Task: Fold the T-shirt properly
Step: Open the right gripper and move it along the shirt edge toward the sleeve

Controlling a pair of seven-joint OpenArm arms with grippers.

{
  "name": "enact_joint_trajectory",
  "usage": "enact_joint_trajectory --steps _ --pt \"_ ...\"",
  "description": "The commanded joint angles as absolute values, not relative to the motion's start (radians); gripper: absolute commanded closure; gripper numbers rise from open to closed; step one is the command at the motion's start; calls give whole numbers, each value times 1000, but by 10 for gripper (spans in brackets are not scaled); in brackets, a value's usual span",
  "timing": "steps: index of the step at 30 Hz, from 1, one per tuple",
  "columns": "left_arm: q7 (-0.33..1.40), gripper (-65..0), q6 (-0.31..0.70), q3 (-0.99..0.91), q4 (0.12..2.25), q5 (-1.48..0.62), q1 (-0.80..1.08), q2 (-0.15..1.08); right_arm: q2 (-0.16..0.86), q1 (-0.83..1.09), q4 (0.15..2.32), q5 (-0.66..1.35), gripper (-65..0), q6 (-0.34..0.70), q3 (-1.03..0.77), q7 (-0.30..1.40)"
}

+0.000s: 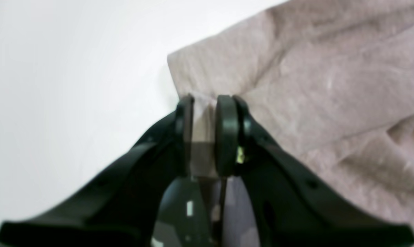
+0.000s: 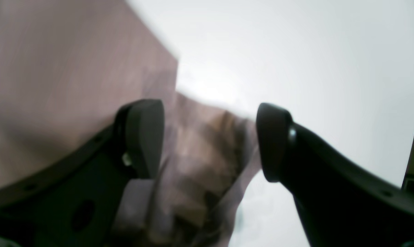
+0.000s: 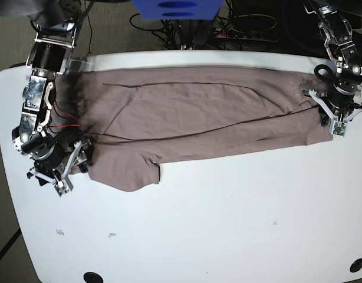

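Left gripper [image 1: 204, 135] fills the wrist view, its fingers [image 1: 227, 133] narrowly parted with an edge of the T-shirt [image 1: 316, 89] between them; whether they pinch the cloth or only flank it, cannot tell. Right gripper [image 2: 210, 140] has its fingers [image 2: 145, 137] spread wide, a bunched fold of shirt loose between them. T-shirt lies folded lengthwise in a long band across the far half of the white tabletop [image 3: 228, 224], one arm at each end.

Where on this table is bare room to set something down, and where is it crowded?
Free: the broad white table below the T-shirt, down to the near edge. Crowded: the far strip, filled by the shirt, with the right gripper and left gripper at its ends.
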State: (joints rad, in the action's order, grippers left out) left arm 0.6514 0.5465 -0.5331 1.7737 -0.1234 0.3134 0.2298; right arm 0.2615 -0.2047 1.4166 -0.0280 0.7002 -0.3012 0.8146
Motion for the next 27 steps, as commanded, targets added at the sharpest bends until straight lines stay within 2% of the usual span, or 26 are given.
enact_joint_trajectory --steps 1,9,19,27 --pt "637 -105 542 -539 1793 -127 304 244 277 -248 1385 -22 -411 698 -297 796" --pt "639 -101 543 -534 1794 -129 286 247 279 -289 1303 -21 -413 698 -274 793" --pt "635 -119 543 -535 1810 -126 296 247 278 -278 1394 -10 -394 698 -213 880" --pt "629 -117 541 -533 1805 -128 299 246 283 -303 1370 -14 -403 698 -117 860"
